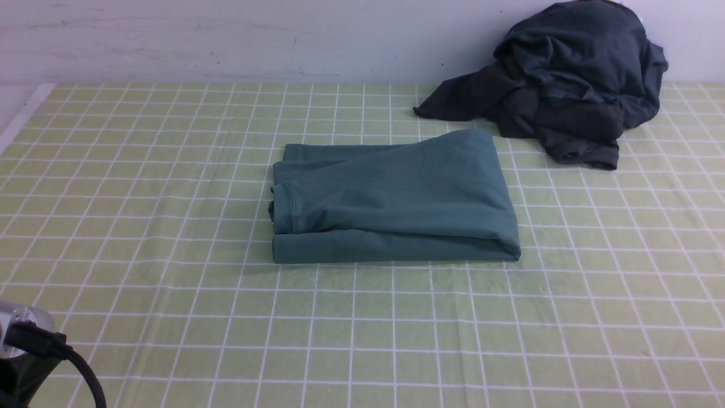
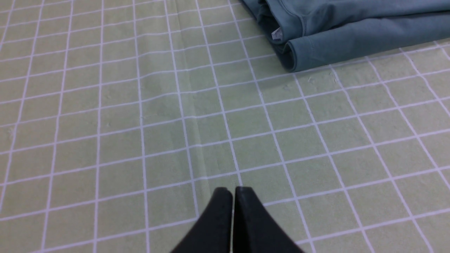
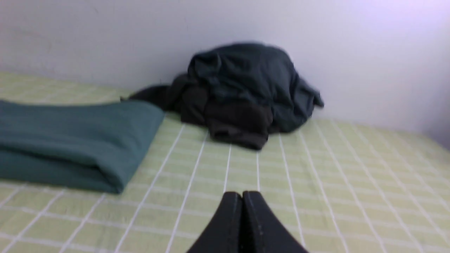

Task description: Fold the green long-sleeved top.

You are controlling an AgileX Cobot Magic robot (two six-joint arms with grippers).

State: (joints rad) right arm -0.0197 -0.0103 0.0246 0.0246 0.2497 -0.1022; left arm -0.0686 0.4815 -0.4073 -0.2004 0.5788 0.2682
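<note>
At the lower left corner of the front view, a bit of the left arm (image 1: 25, 345) is showing, a metal cylinder with a black cable curling off it. Seen from its own wrist camera, the left gripper (image 2: 233, 191) is hanging over bare cloth with its two black jaws pressed together on nothing, well apart from the garment.

Across the middle of the front view, the green long-sleeved top (image 1: 391, 198) is lying folded into a compact rectangle on the checked tablecloth (image 1: 141, 187), a pale green cover with white grid lines. Its folded edge is facing the near side, a ribbed hem is running down its left end, and a small white label (image 2: 277, 33) is peeking out between the layers in the left wrist view.

Toward the upper right of the front view, a dark grey pile of clothes (image 1: 566, 79) is sitting crumpled against the white wall (image 1: 226, 39), near the top's far right corner but not touching it.

From the right wrist camera, the right gripper (image 3: 242, 195) is hovering over the cloth with its jaws together and empty, the picture being somewhat blurred.
</note>
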